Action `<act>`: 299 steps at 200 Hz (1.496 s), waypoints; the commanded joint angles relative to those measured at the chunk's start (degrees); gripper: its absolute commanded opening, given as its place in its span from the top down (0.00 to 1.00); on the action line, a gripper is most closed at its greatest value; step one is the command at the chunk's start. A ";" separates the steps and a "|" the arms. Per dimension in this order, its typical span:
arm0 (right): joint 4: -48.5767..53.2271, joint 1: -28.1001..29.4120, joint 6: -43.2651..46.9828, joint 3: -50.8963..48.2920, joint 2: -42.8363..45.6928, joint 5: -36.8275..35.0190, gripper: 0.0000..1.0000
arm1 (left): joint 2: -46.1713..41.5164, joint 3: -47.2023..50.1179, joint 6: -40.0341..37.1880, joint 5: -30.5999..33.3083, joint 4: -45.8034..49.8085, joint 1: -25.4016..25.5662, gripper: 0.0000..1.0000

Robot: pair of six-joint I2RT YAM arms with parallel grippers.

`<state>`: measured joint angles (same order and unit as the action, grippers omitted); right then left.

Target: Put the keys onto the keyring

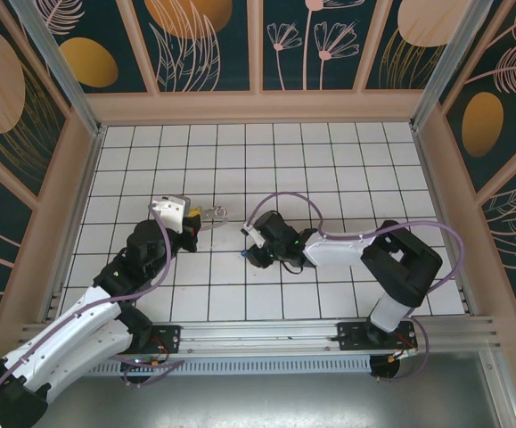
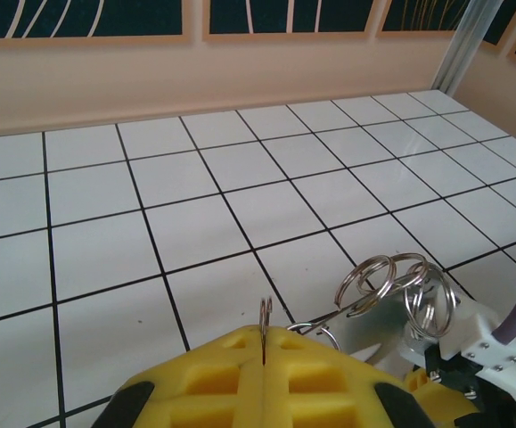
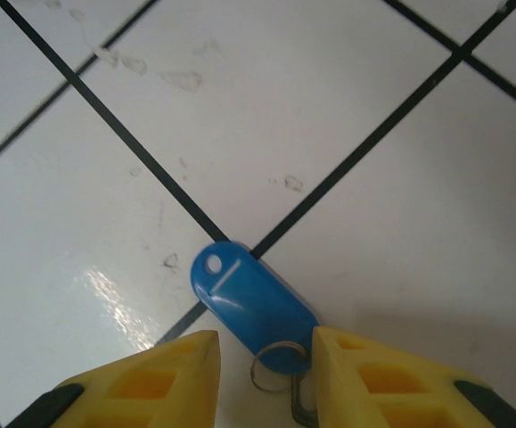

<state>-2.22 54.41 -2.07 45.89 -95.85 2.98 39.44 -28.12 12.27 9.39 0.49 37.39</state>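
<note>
I count two pincers. Between the fingers [image 3: 151, 383] of my right pincer [image 3: 266, 343]: one blue key [image 3: 253, 308] with one small ring [image 3: 256, 374]. Just ahead of my left pincer [image 2: 265, 343]: one keyring [image 2: 393, 272], at least three linked metal loops, perhaps more.

Light: bright and even for you.
Glare: white sheen on your floor tile [image 3: 106, 290].
Focus: near fingers [image 3: 151, 383] soft.

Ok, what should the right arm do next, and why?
Probably close the right gripper on the blue key: its jaws stand apart on either side of the key's ringed end on the tile, while the left gripper is shut on the keyring.
</note>
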 commanded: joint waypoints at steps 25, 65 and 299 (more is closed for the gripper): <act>2.55 1.13 0.38 1.77 -1.44 -2.02 0.68 | -1.51 0.61 0.30 -0.44 -0.49 -0.34 1.00; 3.43 1.14 0.57 1.92 -1.91 -3.54 0.78 | -2.16 0.53 0.30 -0.35 -0.14 -0.34 1.00; 3.54 1.13 -2.52 2.67 -1.73 -6.40 0.56 | -0.28 -0.45 -0.24 -0.34 -0.32 -0.35 1.00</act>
<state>1.74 55.18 -3.53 46.89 -95.90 -0.67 39.90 -28.05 12.23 9.21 1.19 37.39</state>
